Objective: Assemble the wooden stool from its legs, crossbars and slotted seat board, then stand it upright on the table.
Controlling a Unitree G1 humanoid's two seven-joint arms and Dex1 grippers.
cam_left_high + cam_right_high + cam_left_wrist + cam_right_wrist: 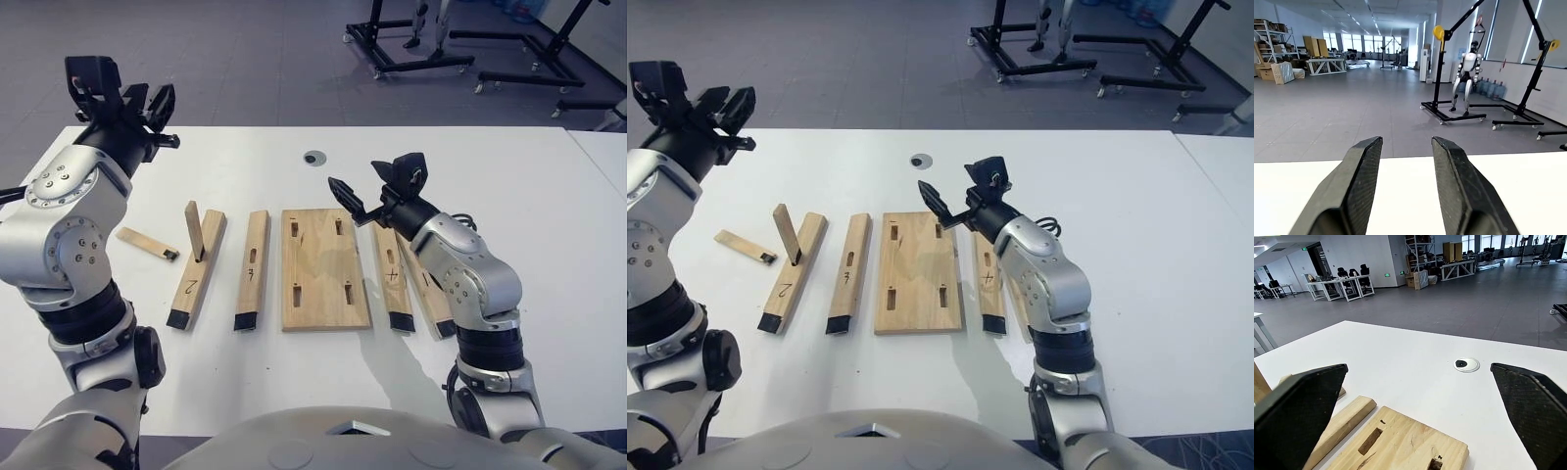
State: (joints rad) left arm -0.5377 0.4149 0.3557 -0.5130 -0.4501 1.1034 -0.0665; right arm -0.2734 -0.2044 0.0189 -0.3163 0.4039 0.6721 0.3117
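A: How far is the stool now?

B: Only at the beginning, it seems. At the far left the left gripper [125, 88] hangs over the corner of the table [509, 196], its fingers spread and holding nothing. Near it the loose crossbar [147, 243] lies flat. Next comes the leg marked 2 [196, 279], lying flat, and the standing crossbar [194, 230] is in its slot, a little tilted. This looks like the only joint made. The second leg [253, 269] lies just beside the seat board [324, 267], which lies flat in the middle with its 4 slots empty. The right gripper [370, 176] hovers over the far right corner of the board, fingers wide apart and empty. The third leg [394, 289] and the fourth leg [431, 294] lie to the right, partly under that arm.

A: So what is left?

B: Almost all: the other legs, the loose crossbar, the board, and standing the stool upright.

A: Is there any writing?

B: Only handwritten marks on the legs and by the board's slots. The 2 is clear. The second leg maybe carries a 4, the third a plus sign or a 4, the fourth perhaps a 1. These 3 are not certain.
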